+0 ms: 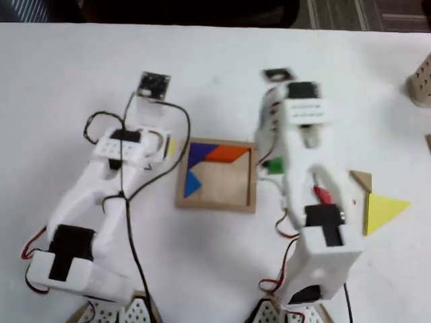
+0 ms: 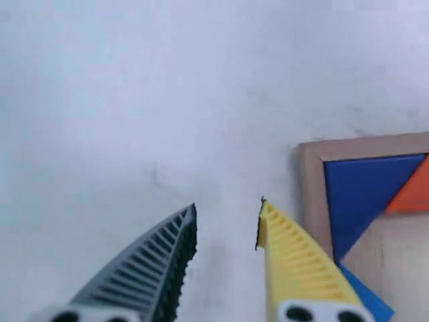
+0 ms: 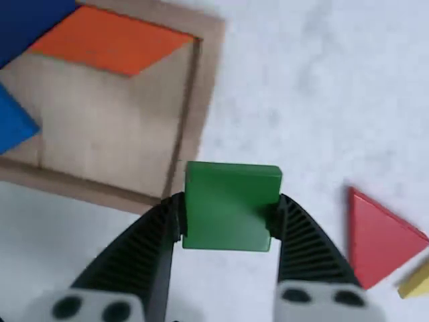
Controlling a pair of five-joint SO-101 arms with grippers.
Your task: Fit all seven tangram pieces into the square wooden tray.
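Three pieces (image 1: 227, 153) lie in the tray (image 1: 217, 204). My right gripper (image 3: 228, 202) clamps the green square (image 3: 231, 208) between its jaws; my left gripper (image 2: 226, 206) gapes empty. The yellow triangle (image 1: 384, 210), the red triangle (image 3: 379, 238) and perhaps a tan piece (image 1: 362, 179) remain outside.

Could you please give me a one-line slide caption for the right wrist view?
Right gripper holding a green piece beside the wooden tray, a red triangle on the table nearby.

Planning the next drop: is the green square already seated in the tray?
No, the green square is clamped in the right gripper, outside the wooden tray rim.
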